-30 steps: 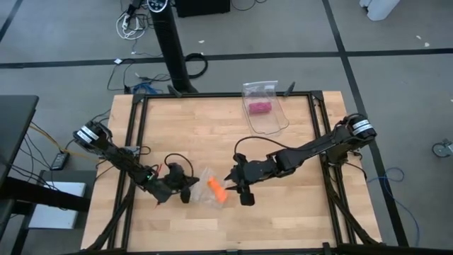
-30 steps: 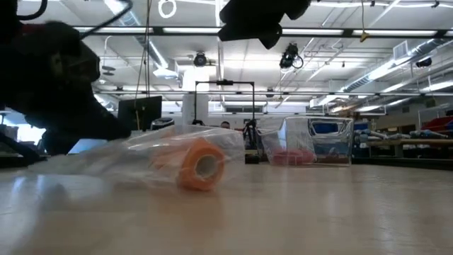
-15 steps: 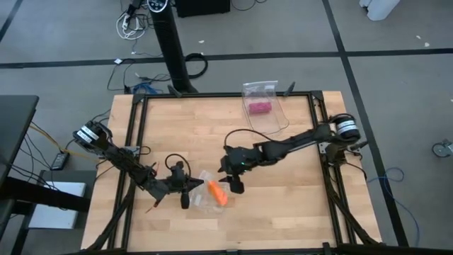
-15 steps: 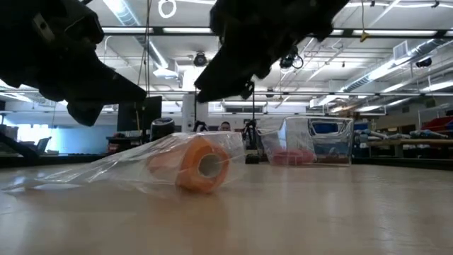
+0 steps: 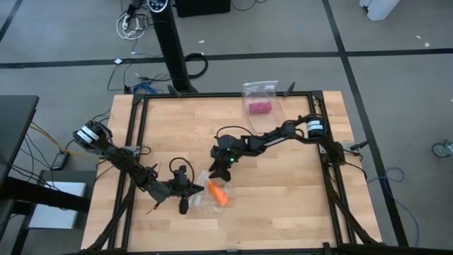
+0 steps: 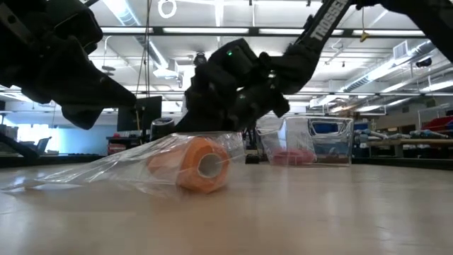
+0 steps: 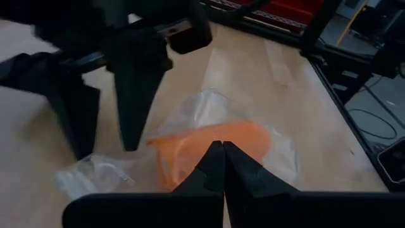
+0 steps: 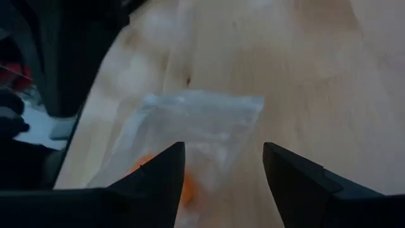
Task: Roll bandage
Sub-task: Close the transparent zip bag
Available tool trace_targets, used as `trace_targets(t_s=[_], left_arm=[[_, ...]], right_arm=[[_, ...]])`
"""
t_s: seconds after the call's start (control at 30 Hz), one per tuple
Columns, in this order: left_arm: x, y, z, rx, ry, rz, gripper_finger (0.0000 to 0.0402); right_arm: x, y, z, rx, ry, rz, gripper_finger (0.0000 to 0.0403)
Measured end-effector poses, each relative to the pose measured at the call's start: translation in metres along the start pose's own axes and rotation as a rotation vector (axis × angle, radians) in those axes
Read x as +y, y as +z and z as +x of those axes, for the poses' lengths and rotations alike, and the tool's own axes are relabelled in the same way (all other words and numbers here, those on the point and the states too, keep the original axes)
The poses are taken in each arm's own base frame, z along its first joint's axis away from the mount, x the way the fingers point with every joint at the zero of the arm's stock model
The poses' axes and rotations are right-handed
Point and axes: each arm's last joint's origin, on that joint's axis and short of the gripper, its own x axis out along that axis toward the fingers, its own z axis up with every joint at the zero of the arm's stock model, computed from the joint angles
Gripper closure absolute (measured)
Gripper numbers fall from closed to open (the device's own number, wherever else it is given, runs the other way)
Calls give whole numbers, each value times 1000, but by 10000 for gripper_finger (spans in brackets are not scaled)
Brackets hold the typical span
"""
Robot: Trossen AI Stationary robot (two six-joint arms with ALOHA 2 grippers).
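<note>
On the wooden bench (image 5: 297,205), the rolled orange bandage (image 5: 217,192) lay inside a clear bag (image 5: 204,199) near the front, as the right claw (image 5: 221,164), fingers apart, had swung in over it while the left claw (image 5: 182,200) stayed pinched together beside it.

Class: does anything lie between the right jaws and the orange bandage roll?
Yes. The bandage lies inside a clear plastic bag, whose film covers it on the table. The open right gripper hovers above the bag.
</note>
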Motion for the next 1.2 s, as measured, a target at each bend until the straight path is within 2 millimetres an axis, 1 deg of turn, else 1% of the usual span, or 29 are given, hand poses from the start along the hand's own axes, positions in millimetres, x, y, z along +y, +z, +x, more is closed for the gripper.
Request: trace_targets(t_s=[0.23, 0.37, 0.47, 0.57, 0.7, 0.77, 0.87, 1.0, 1.07, 1.17, 1.2], left_arm=[[0, 0, 0, 5, -1, 0, 399], [0, 0, 0, 0, -5, -8, 398], [0, 0, 0, -1, -5, -23, 398], [0, 1, 0, -4, -6, -27, 397], [-1, 2, 0, -18, -16, -39, 397], [-2, 4, 0, -30, -23, -38, 397], [-4, 7, 0, -62, -42, -40, 397], [-8, 12, -2, -114, -50, -29, 396], [-8, 15, -2, -156, -24, -33, 396], [-9, 24, -5, -231, -1, -17, 394], [-10, 27, -6, -253, -8, -17, 392]], right_arm=[[-5, 14, 19, -8, 65, 18, 184], [-6, 20, 31, 28, 86, 25, 206], [-10, 20, 39, 55, 114, 30, 243], [-10, 21, 45, 74, 158, 28, 295], [-3, 19, 49, 87, 189, -21, 373], [1, 18, 50, 90, 197, -39, 395], [7, 19, 47, 108, 163, -52, 395], [19, 21, 31, 163, 21, -81, 400], [34, 32, 16, 161, -33, -133, 400], [62, 51, -12, 132, -130, -214, 401], [69, 53, -19, 148, -165, -228, 401]])
